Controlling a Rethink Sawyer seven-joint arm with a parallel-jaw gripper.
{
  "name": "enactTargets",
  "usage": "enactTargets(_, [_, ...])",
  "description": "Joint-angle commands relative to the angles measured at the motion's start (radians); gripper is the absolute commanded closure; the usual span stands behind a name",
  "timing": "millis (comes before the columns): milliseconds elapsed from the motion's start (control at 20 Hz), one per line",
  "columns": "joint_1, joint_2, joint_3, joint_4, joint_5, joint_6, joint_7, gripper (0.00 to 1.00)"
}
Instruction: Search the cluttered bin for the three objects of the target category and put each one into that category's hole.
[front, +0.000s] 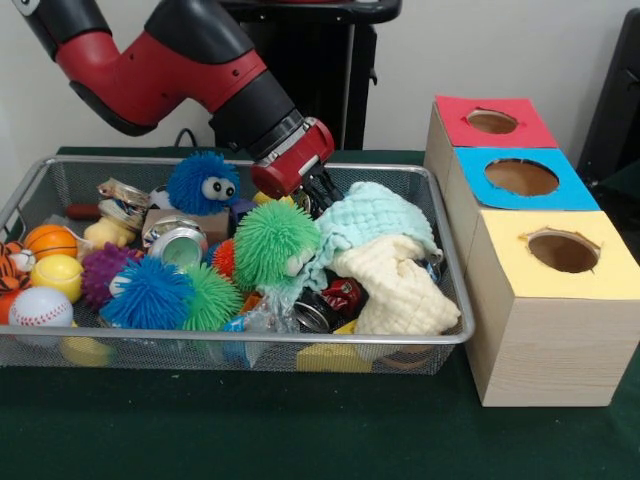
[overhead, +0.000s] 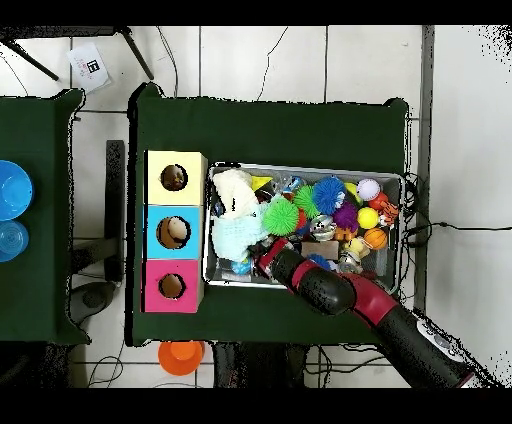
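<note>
Okay, front view first: my gripper (front: 318, 196) is down at the back of the wire bin (front: 452, 300), tips just behind the green spiky ball (front: 272, 240) and on the mint cloth (front: 375, 218). I cannot tell whether the claw is apart or together; the tips are buried in clutter. Mint cloth held. Bin also holds a blue fuzzy ball with eyes (front: 203, 182), cream cloth (front: 395, 285), crushed cans (front: 177, 243), a baseball (front: 40, 306). Boxes to the side: red hole (front: 492, 121), blue hole (front: 521, 177), yellow hole (front: 563, 250).

Overhead view: arm (overhead: 345, 292) reaches into the bin's box-side half, wrist over the rim, next to the mint cloth (overhead: 236, 235). No clear object inside any of the three holes.

Step, my guess: gripping the mint cloth for a pick, target category unclear from here. Next move needs a clean lift of the mint cloth, then a move over the rim to the matching hole.
</note>
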Motion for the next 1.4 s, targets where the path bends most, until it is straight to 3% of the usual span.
enactTargets(50, [0.005, 0.026, -0.007, -0.136, -0.063, -0.059, 0.072, 1.0])
enactTargets(250, [-0.014, -0.003, 0.014, -0.113, -0.041, -0.016, 0.067, 1.0])
enactTargets(500, [-0.054, -0.142, 0.065, -0.037, 0.053, 0.142, 0.057, 1.0])
enactTargets(750, [-0.084, -0.257, 0.114, 0.027, 0.133, 0.239, 0.076, 1.0])
enactTargets(1400, [-0.135, -0.701, 0.309, 0.219, 0.406, 0.38, 0.195, 1.0])
